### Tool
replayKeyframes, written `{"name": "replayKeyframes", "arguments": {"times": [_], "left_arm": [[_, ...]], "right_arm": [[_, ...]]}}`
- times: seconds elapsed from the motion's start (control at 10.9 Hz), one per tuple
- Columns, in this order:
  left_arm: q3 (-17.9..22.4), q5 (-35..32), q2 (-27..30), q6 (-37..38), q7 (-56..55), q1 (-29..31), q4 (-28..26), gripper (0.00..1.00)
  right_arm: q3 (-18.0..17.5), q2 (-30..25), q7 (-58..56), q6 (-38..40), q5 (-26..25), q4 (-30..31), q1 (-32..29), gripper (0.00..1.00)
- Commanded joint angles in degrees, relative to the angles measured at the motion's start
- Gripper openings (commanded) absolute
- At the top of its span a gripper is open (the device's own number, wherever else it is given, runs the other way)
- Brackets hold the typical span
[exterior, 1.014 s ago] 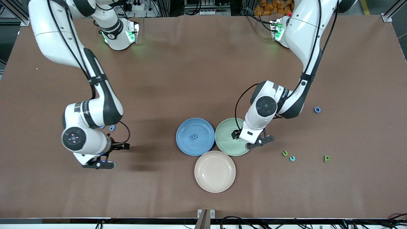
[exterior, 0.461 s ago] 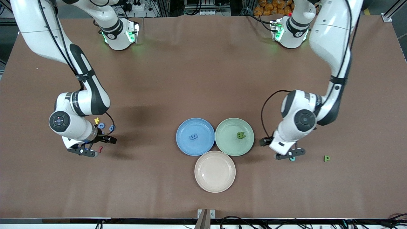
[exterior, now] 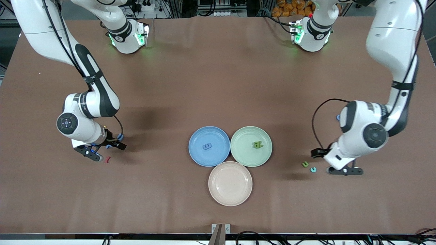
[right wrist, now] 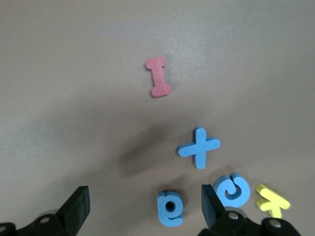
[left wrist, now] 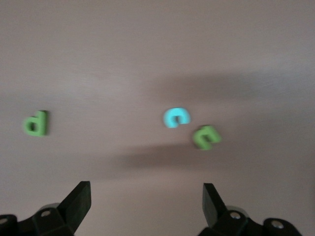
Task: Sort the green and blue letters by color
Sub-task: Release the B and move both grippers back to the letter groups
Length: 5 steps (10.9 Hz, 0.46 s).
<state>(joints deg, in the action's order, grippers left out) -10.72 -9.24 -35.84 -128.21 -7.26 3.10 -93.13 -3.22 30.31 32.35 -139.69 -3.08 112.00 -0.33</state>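
Your left pincer [exterior: 344, 170] hangs open over the counter [exterior: 218, 85] beside green u [exterior: 305, 164] and c [exterior: 313, 169]; green B [exterior: 257, 145] sits on green plate [exterior: 243, 154]; right pincer [exterior: 91, 153] open over blue x [right wrist: 199, 147].

A: Which finish do you see on the table cover [exterior: 218, 85]?
B: You see matt brown, slightly creased, paper-like sheet.
A: And the letters?
B: The blue x [right wrist: 199, 146] looks like matt foam; plates [exterior: 230, 183] look smooth, faintly glossy.
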Motion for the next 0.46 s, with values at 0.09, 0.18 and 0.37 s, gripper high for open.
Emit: {"name": "replayKeyframes", "arguments": {"times": [0.09, 0.18, 0.37], "left_arm": [[-1.5, -3.4, -1.4, 0.0, 20.2, 10.3, -0.1, 1.0], [-1.6, -5.3, -2.3, -0.3, 23.0, 12.3, 0.1, 1.0], [-1.5, -5.8, -3.9, -3.7, 24.0, 13.0, 0.1, 1.0]], "right_arm": [[-2.1, -2.8, 0.4, -7.8, 2.0, 8.1, -1.3, 1.0], [-2.2, -2.8, 0.4, -7.8, 2.0, 8.5, -1.3, 1.0], [-2.3, -3.0, 0.4, -7.8, 2.0, 9.3, -1.1, 1.0]]}}
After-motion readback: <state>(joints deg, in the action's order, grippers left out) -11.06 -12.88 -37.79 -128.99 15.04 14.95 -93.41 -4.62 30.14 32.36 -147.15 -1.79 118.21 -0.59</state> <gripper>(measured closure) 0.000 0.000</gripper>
